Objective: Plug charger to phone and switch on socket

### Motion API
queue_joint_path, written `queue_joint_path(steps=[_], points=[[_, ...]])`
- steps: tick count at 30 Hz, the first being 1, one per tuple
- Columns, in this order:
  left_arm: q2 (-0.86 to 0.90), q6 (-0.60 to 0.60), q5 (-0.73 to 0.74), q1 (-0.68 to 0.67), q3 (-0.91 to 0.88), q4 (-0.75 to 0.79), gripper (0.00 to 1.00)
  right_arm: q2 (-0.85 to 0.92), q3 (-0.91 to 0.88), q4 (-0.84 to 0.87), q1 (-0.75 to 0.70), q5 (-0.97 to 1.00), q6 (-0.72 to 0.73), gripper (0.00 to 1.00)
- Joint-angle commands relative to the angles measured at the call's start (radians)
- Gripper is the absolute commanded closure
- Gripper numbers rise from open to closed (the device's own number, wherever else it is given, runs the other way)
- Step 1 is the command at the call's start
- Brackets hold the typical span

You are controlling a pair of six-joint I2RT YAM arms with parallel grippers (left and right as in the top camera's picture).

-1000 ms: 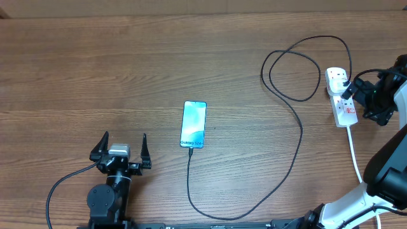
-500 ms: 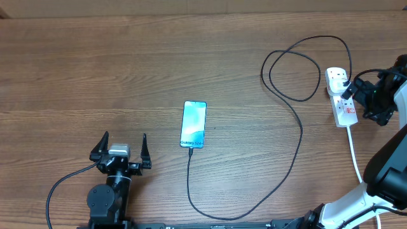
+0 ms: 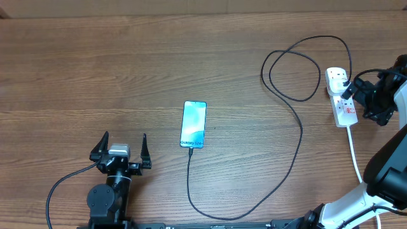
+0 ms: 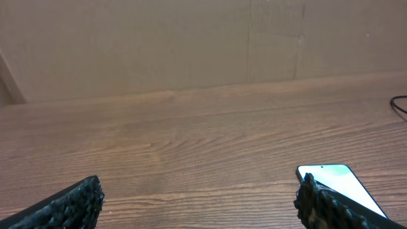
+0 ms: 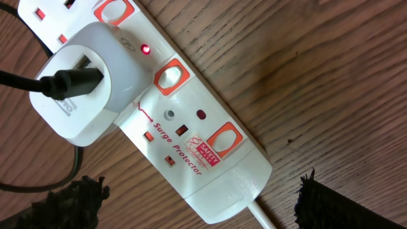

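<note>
The phone (image 3: 194, 124) lies screen up, lit, mid-table, and shows at the lower right of the left wrist view (image 4: 337, 180). The charger cable (image 3: 296, 152) meets the phone's near short edge, loops right and ends at a white adapter (image 5: 76, 89) plugged into the socket strip (image 3: 343, 105). A small red light (image 5: 145, 49) glows on the strip (image 5: 210, 159). My right gripper (image 3: 351, 92) hovers open by the strip, and in its wrist view the gripper (image 5: 200, 191) straddles the strip's cord end without touching it. My left gripper (image 3: 124, 137) stands open left of the phone, empty (image 4: 200, 205).
The strip's thick white cord (image 3: 355, 159) runs toward the front edge at the right. The black cable makes a loop (image 3: 292, 73) left of the strip. A plain wall (image 4: 191, 44) rises behind the table's far edge.
</note>
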Motion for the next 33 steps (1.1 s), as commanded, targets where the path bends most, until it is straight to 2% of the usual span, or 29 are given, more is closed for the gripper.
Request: queue_joint_path(steps=[1, 21, 33], points=[[-0.011, 0.016, -0.003, -0.006, -0.004, -0.001, 0.00, -0.016, 0.020, 0.005, -0.006, -0.006, -0.008, 0.00], [-0.011, 0.015, -0.003, -0.006, -0.004, -0.001, 0.00, -0.039, 0.020, 0.009, -0.008, -0.006, -0.008, 0.00], [-0.011, 0.016, -0.002, -0.006, -0.003, -0.001, 0.01, -0.310, 0.020, 0.009, -0.006, -0.006, -0.008, 0.00]])
